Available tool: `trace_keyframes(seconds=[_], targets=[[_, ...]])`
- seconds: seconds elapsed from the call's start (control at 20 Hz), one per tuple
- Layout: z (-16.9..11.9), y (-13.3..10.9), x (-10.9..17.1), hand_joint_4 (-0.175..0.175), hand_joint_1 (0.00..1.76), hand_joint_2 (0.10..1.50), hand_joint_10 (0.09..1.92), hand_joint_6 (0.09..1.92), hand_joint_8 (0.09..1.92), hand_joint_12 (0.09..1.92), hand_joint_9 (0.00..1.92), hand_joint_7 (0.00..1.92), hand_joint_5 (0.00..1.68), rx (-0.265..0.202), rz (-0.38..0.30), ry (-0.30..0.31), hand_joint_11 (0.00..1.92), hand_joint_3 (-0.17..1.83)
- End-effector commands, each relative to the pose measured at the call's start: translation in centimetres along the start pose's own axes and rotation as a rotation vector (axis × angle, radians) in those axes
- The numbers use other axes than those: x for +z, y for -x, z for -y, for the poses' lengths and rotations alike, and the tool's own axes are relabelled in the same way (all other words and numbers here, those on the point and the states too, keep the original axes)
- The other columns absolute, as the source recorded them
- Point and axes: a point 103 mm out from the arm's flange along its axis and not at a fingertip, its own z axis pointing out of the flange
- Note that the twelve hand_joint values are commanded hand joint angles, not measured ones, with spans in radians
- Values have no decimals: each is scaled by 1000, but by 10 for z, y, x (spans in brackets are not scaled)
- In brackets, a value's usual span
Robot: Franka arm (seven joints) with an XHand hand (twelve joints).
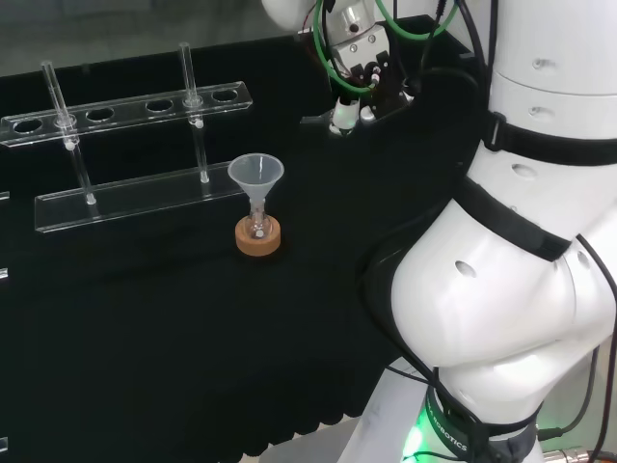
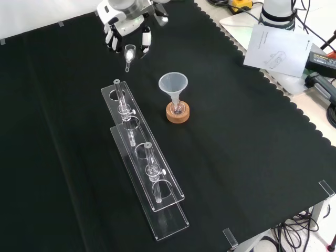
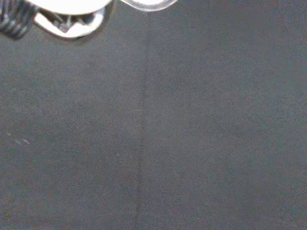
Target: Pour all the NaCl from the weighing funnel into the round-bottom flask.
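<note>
Clear test-tube rack [image 2: 144,173] flanks the funnel-topped flask [image 2: 177,109]; robot hand [image 2: 126,32] pinches the weighing funnel [image 2: 129,54].

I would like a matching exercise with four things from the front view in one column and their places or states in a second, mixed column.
Things:
1. weighing funnel
2. plastic funnel
3. cork ring
4. test tube rack

Places:
A. under the small flask
B. held in the hand
C. left of the flask, with upright tubes
D. seated in the flask's neck

Pairs: 1-B, 2-D, 3-A, 4-C
</note>
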Motion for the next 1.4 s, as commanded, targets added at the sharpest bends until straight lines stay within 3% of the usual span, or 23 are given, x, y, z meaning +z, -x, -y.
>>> trace_keyframes(seconds=[0.05, 0.7, 1.4], targets=[[33, -7, -12, 175, 1117, 639, 370, 773, 653, 1069, 1015, 720, 1234, 21, 10, 19, 824, 718], [75, -20, -33, 175, 1118, 637, 361, 769, 650, 1062, 1021, 723, 1236, 15, -48, 70, 837, 719], [115, -52, -46, 175, 1118, 638, 345, 766, 644, 1046, 1014, 711, 1238, -32, 10, 57, 843, 717]])
